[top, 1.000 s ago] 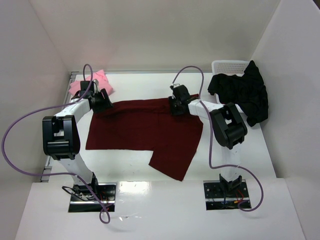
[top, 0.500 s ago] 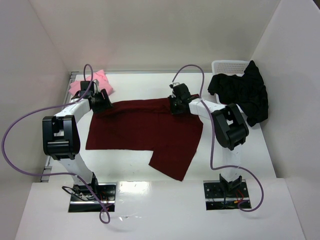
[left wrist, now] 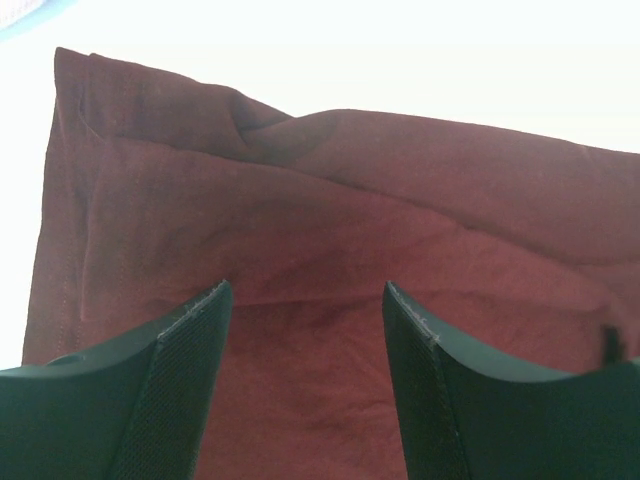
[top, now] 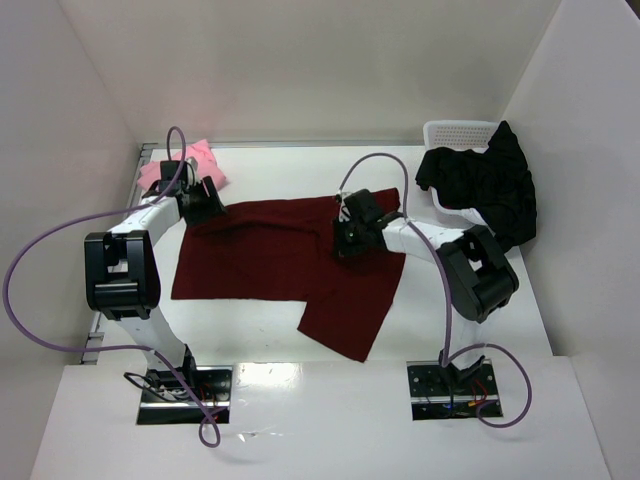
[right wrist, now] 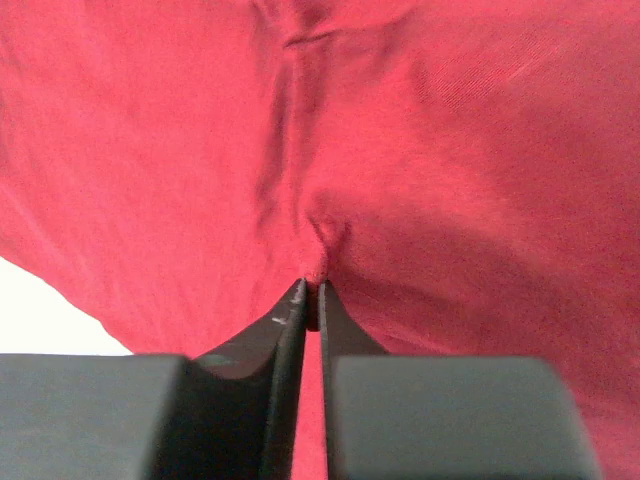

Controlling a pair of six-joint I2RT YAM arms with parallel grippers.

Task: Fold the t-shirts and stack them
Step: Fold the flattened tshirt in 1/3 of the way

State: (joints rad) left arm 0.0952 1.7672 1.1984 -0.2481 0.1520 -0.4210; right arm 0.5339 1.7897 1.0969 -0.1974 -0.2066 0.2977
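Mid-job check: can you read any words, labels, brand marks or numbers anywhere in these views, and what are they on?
None: no text can be read in any view.
maroon t-shirt: plain cloth, no print or tag showing, also in both wrist views.
black t-shirt: no print visible.
pink t-shirt: no print visible.
white mesh basket: no label visible.

A white basket point(top: 458, 131), seemingly mesh-walled, stands at the far right corner of the white table point(top: 285, 170), beside the white walls point(top: 300, 70).
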